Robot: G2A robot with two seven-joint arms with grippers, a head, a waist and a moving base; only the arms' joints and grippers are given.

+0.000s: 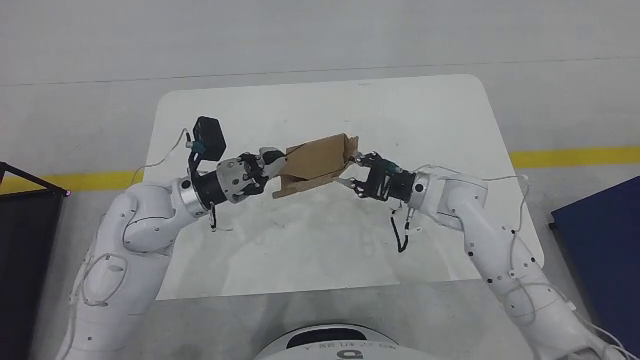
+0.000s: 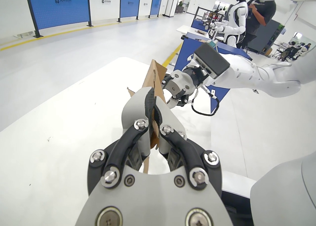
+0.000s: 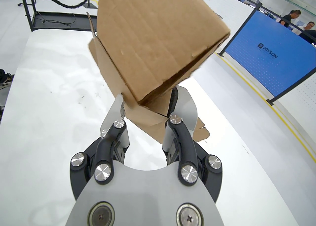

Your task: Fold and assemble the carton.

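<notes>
A brown carton (image 1: 318, 160) hangs part-folded above the middle of the white table (image 1: 300, 250), held between both arms. My left gripper (image 1: 272, 168) is shut on a thin flap at the carton's left end; the left wrist view shows its pads (image 2: 148, 103) pinching the cardboard edge (image 2: 155, 76). My right gripper (image 1: 352, 180) stands open at the carton's right end. In the right wrist view the carton (image 3: 153, 34) tilts up and away, one lower corner and a loose flap (image 3: 148, 118) sitting between the spread fingertips (image 3: 174, 101) of this gripper (image 3: 147, 106).
The table (image 3: 49, 113) has bare surface all around the carton. A black rack (image 1: 20, 230) stands off the table's left side and a dark blue panel (image 1: 600, 230) off its right. A yellow floor line (image 1: 570, 157) runs behind.
</notes>
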